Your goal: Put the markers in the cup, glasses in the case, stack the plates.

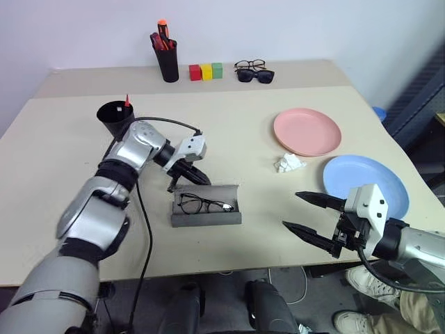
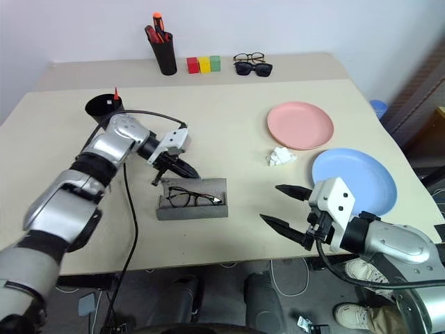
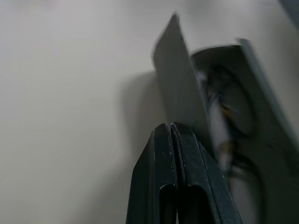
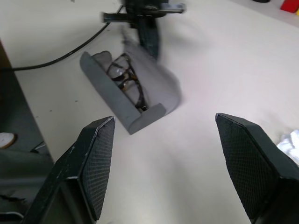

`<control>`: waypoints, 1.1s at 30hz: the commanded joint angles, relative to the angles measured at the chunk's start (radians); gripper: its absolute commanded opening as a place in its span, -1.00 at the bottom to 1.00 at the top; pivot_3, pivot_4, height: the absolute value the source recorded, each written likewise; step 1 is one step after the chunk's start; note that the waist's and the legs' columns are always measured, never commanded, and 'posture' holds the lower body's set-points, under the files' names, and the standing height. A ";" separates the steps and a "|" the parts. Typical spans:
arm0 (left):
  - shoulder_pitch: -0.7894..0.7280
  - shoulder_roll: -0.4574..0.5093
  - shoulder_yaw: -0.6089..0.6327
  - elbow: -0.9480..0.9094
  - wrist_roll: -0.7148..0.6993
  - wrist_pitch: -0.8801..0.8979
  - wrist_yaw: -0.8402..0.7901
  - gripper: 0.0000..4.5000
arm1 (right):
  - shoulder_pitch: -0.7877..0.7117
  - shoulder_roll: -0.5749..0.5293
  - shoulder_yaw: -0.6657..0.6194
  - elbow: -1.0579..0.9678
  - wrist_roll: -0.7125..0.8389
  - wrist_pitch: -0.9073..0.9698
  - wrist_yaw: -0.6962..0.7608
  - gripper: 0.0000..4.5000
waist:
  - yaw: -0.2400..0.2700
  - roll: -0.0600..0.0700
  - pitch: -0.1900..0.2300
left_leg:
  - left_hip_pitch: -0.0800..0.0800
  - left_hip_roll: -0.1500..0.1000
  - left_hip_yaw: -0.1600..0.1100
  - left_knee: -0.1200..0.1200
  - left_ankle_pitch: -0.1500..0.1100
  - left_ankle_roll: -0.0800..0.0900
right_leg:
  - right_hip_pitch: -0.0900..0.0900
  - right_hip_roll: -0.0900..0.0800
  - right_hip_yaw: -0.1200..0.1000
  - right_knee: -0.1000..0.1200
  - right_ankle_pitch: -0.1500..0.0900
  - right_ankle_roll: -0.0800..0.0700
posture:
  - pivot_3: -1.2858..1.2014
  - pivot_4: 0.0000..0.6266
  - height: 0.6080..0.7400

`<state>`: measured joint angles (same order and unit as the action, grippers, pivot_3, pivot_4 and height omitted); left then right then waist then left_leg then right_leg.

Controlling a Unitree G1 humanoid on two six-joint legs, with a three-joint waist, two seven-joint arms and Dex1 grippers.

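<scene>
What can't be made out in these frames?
- Cup contents: head views show one red tip above the rim; its wall hides the rest.
- Glasses: blurred in the left wrist view, partly behind the case flap.
- Left gripper touching the flap or not: too close to tell.

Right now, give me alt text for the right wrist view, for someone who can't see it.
An open grey case lies on a beige table with black wire-frame glasses inside it. The left gripper, shut, reaches down to the case's far edge, while the open right gripper frames the foreground with its two black fingers.
</scene>
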<state>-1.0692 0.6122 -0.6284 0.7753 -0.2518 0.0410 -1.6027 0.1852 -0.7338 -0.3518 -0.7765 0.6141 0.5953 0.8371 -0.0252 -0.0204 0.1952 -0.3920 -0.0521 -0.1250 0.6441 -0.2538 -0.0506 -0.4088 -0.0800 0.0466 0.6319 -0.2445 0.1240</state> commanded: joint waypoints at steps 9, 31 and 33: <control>0.217 0.207 -0.042 -0.511 -0.180 0.186 0.003 -0.99 | -0.076 0.028 0.009 0.087 0.022 0.002 -0.097 0.56 | 0.015 0.001 0.000 | 0.000 -0.001 -0.002 0.003 0.000 0.000 | 0.004 -0.001 0.000 -0.002 -0.002 -0.004 | 0.03 -0.52 1.00; 0.276 -0.096 0.306 -0.711 -0.146 0.467 0.386 0.99 | -0.069 0.059 0.082 0.329 -0.267 0.048 -0.368 0.56 | 0.013 0.001 0.000 | 0.001 -0.003 0.000 0.002 0.002 0.002 | 0.003 -0.001 0.000 -0.001 0.000 -0.002 | 0.03 -0.52 1.00; 0.266 -0.114 0.303 -0.702 -0.122 0.469 0.417 0.99 | -0.079 0.058 0.094 0.340 -0.276 0.051 -0.369 0.56 | 0.013 0.001 0.000 | 0.001 -0.003 0.000 0.003 0.002 0.002 | 0.004 -0.001 0.000 -0.001 0.000 -0.002 | 0.03 -0.52 1.00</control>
<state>-0.7806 0.5054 -0.3391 0.0962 -0.3901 0.5096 -1.2039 0.1209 -0.6772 -0.2528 -0.4291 0.3475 0.6503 0.4690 -0.0124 -0.0189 0.1951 -0.3911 -0.0554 -0.1247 0.6473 -0.2522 -0.0482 -0.4051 -0.0813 0.0465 0.6308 -0.2448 0.1219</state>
